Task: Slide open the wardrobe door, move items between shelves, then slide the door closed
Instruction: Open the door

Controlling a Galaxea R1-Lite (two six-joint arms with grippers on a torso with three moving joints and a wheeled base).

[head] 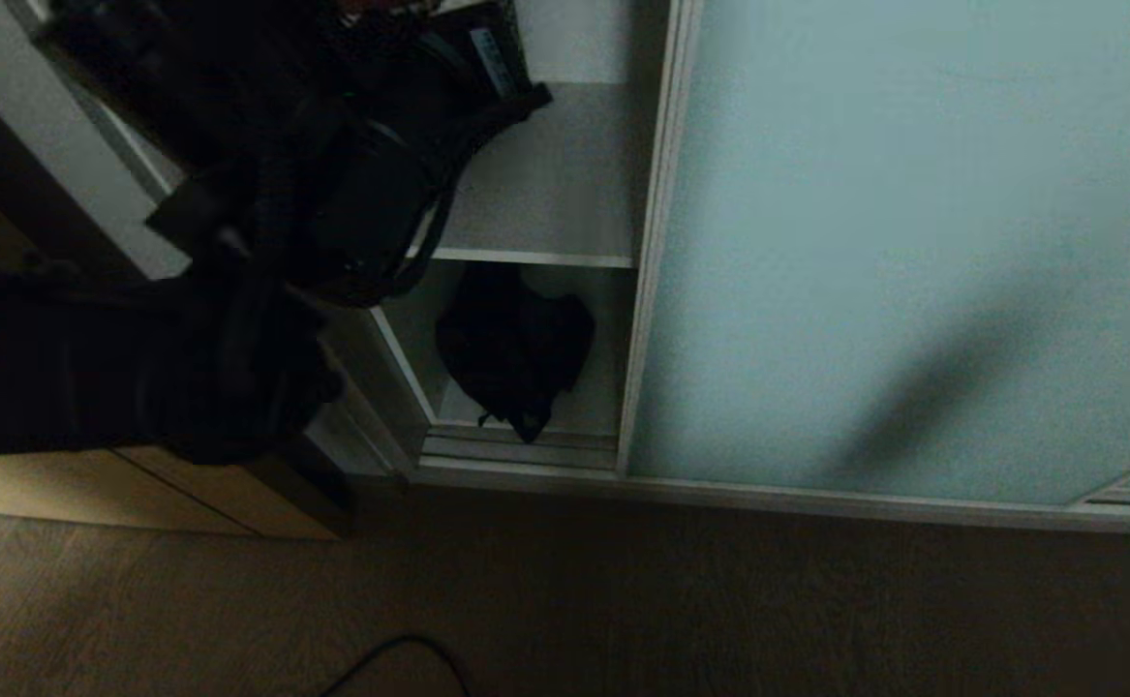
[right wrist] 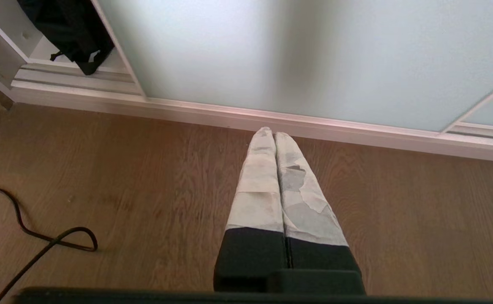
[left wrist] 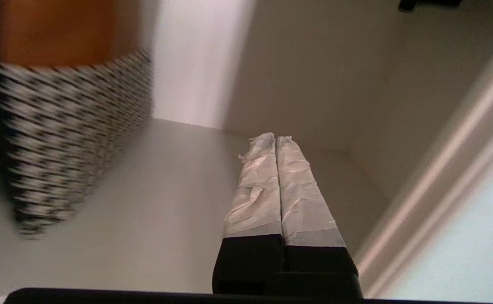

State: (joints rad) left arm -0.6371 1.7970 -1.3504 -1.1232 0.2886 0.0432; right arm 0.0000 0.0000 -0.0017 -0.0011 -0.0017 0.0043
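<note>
**Left gripper up at the upper shelf, black bundle one board lower**

The left arm (head: 138,368) reaches in from the left edge of the head view. In its wrist view the left gripper (left wrist: 275,137) is pressed closed and empty, hovering over an upper shelf (left wrist: 145,219) beside one blurred black-and-white patterned container (left wrist: 73,139).

The black fabric bundle (head: 514,348) sits on the lowest shelf (head: 584,411), under the shelf edge (head: 531,257) and lower than the left gripper appears to be; its straps hang toward the bottom track (head: 516,455). Its long axis is hard to read.

The sliding wardrobe door (head: 903,242) stands to the right of the opening.

The right gripper (right wrist: 275,134) is also closed and empty, pointing at the wooden floor (right wrist: 145,190) before the door. The left arm looks nearer the bundle.

Count: one bundle, one door panel in full view, two shelves showing in the head view, one floor cable (right wrist: 39,240).
</note>
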